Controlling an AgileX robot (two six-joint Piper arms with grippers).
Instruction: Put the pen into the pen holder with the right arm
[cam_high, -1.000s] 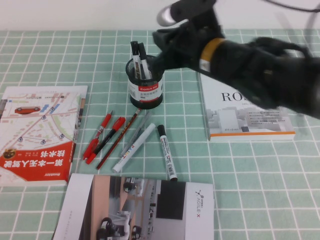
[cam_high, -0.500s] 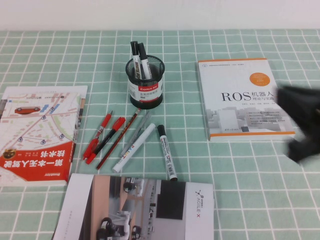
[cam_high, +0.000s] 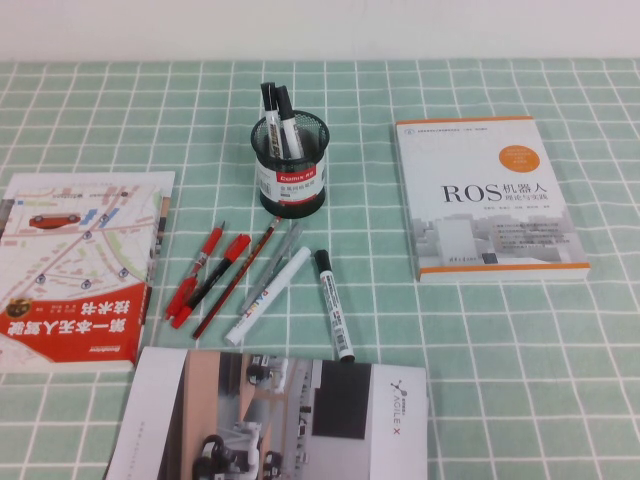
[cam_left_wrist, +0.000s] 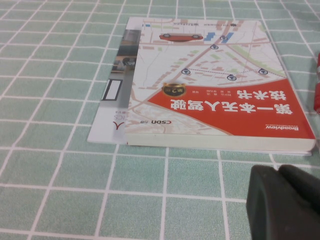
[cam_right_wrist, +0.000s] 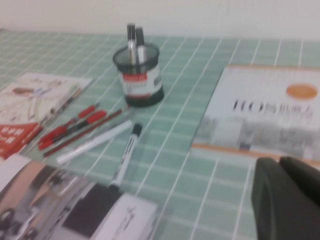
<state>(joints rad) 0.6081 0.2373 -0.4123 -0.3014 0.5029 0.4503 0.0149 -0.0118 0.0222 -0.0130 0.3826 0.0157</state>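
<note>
The black mesh pen holder (cam_high: 291, 165) with its red-banded white label stands at the middle back of the table; it also shows in the right wrist view (cam_right_wrist: 141, 75). Two black-capped markers (cam_high: 278, 112) stand upright in it, their barrels mostly hidden by the mesh, so I cannot tell which is the dark-labelled pen. My right gripper (cam_right_wrist: 280, 162) is shut and empty, high over the table near the white book, far from the holder. My left gripper (cam_left_wrist: 280, 172) is shut and empty beside the red map book. Neither arm shows in the high view.
A black-capped white marker (cam_high: 334, 305), an all-white marker (cam_high: 268, 295), red pens (cam_high: 205, 275) and a pencil lie in front of the holder. A red map book (cam_high: 75, 270) lies left, a white ROS book (cam_high: 485, 200) right, and a brochure (cam_high: 280, 415) at the front.
My right arm has drawn back from above the pen holder to the right and has left the high view. The markers in the holder have not moved.
</note>
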